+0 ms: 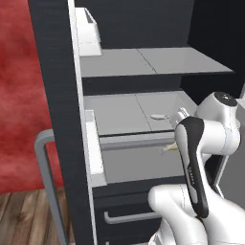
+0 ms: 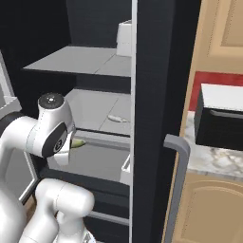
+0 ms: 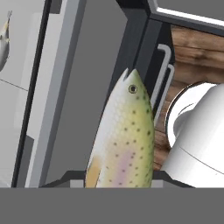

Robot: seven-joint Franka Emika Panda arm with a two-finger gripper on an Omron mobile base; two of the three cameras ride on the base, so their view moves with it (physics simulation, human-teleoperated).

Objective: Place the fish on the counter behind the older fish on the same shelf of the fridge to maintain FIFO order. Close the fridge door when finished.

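The fish (image 3: 124, 140) is held in the closed gripper (image 3: 120, 186), head pointing away from the hand, its mid-body clamped between the jaws. In the base views it is seen in front of the grey drawer (image 1: 139, 165), just below the front lip of the shelf (image 1: 115, 115). The older fish (image 1: 158, 116) lies toward the front of that shelf, so bare panel is left behind it; that is judged the target spot.

The fridge (image 1: 57, 95) stands with its door (image 2: 149, 118) swung open, leaving an opening bounded by the door's edge on one side and the inner wall on the other. The upper shelf (image 1: 153, 62) limits headroom. A raise over the lip, then a reach past the older fish without brushing it, is judged necessary.
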